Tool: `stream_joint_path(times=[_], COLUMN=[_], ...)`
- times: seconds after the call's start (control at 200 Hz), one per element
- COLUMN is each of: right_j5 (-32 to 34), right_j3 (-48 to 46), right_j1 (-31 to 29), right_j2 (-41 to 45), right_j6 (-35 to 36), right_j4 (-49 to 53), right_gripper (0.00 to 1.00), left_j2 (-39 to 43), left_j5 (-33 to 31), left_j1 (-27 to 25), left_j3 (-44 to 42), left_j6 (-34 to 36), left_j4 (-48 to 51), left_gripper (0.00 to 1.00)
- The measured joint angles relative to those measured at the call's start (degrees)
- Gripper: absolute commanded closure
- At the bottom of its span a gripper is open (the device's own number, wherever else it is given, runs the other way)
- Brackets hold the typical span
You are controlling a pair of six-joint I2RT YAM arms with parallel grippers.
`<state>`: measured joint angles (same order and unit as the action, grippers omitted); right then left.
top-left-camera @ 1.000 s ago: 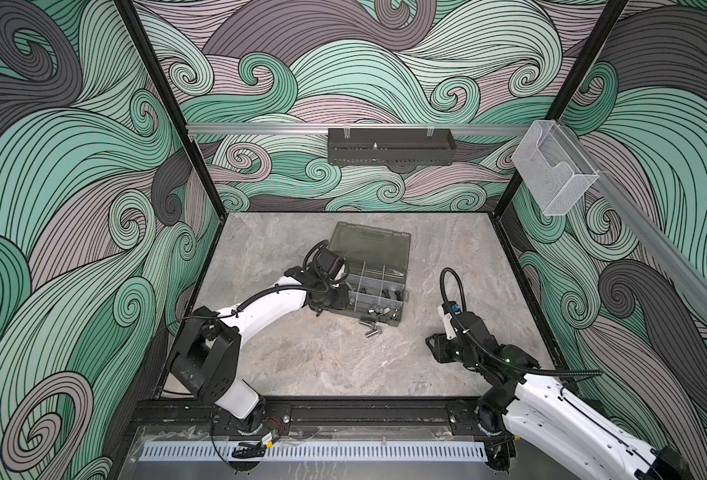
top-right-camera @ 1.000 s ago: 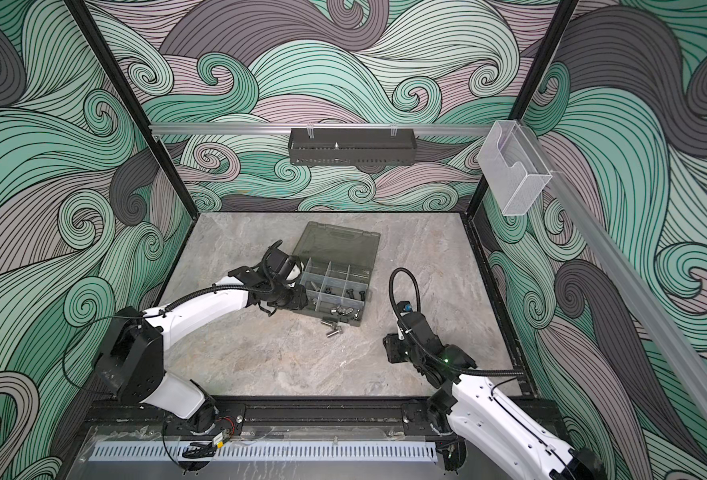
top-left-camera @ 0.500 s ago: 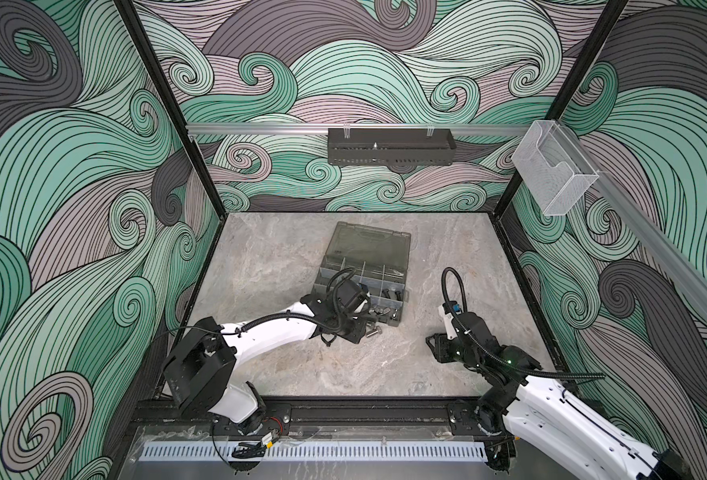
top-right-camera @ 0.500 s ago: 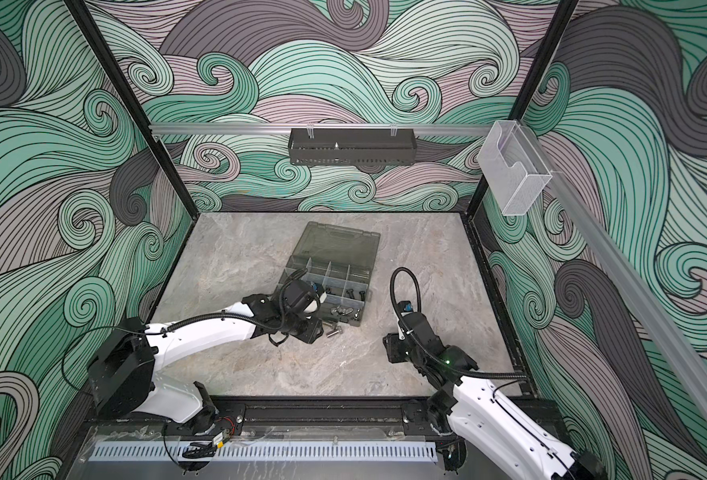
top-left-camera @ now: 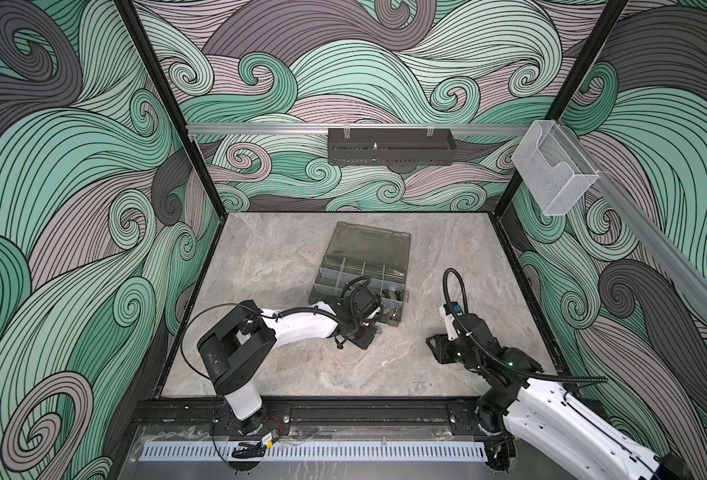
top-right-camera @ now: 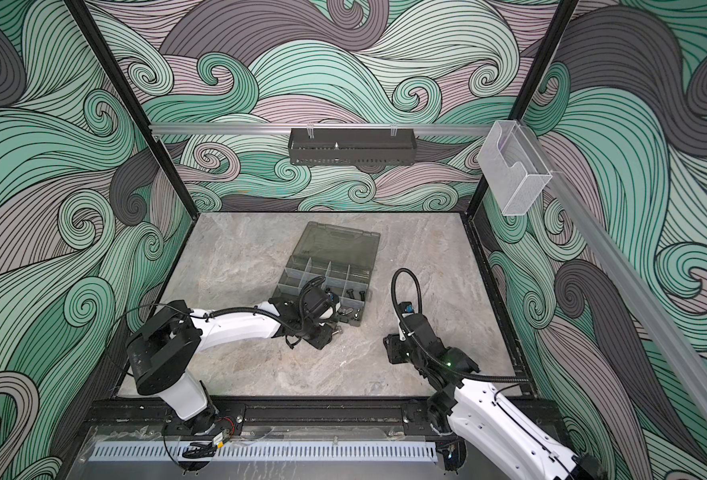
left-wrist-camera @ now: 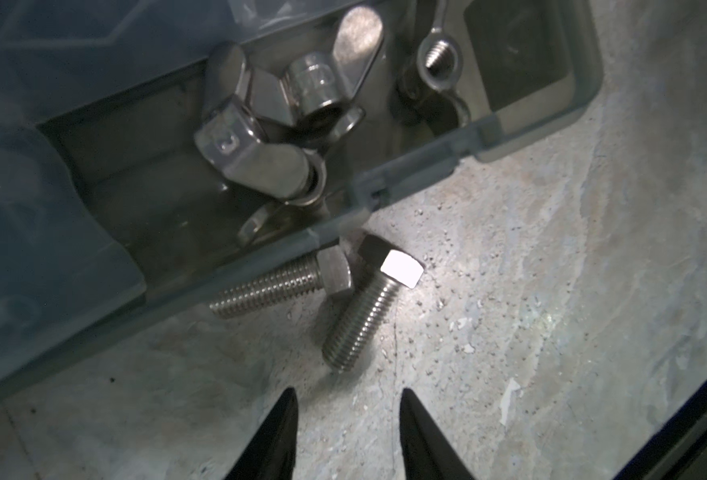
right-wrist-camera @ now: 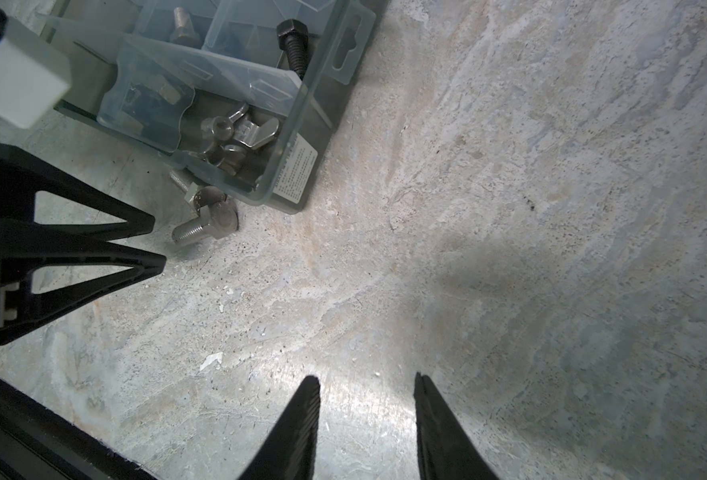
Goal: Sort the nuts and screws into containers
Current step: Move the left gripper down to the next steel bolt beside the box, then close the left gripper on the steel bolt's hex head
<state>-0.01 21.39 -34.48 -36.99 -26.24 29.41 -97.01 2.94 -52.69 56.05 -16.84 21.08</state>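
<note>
Two silver screws (left-wrist-camera: pixel 360 316) (left-wrist-camera: pixel 277 286) lie on the table, touching the near wall of the grey organiser case (top-left-camera: pixel 360 270). My left gripper (left-wrist-camera: pixel 346 392) is open and empty, its tips just short of the nearer screw's threaded end. In both top views it sits low at the case's near edge (top-left-camera: pixel 370 334) (top-right-camera: pixel 335 330). The containers' corner cell holds several silver winged nuts (left-wrist-camera: pixel 277 124). A cell behind it holds a black screw (right-wrist-camera: pixel 295 41). My right gripper (right-wrist-camera: pixel 366 380) (top-left-camera: pixel 430 345) is open and empty over bare table, right of the case.
The case's lid (top-left-camera: pixel 368 245) lies open flat behind the cells. A black perforated tray (top-left-camera: pixel 389 151) hangs on the back rail and a white wire-mesh box (top-left-camera: pixel 551 174) on the right wall. Patterned walls enclose the table on three sides.
My left arm has swung from the case's left side round to its near edge and down towards the two screws. The right arm has not moved.
</note>
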Motion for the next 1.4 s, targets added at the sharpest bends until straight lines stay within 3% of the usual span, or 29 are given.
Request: stream_joint_path(times=[0.48,1.046,1.401], right_j5=[0.0,0.0,0.0], right_j3=[0.0,0.0,-0.5], right_j1=[0.0,0.0,0.0], right_j2=[0.4,0.4,0.6], right_j6=[0.0,0.0,-0.2], right_j4=[0.0,0.0,0.0], right_gripper=[0.61,0.61,0.60], left_j2=[-6.3,-7.1,-6.7], left_j5=[0.1,0.3,0.5], left_j1=[0.0,-1.9,-4.5], left_j3=[4.2,5.0,4.8], left_j6=[4.7,6.1,5.0], left_j4=[-0.2,-0.2,-0.1], left_gripper=[0.60,0.90,0.95])
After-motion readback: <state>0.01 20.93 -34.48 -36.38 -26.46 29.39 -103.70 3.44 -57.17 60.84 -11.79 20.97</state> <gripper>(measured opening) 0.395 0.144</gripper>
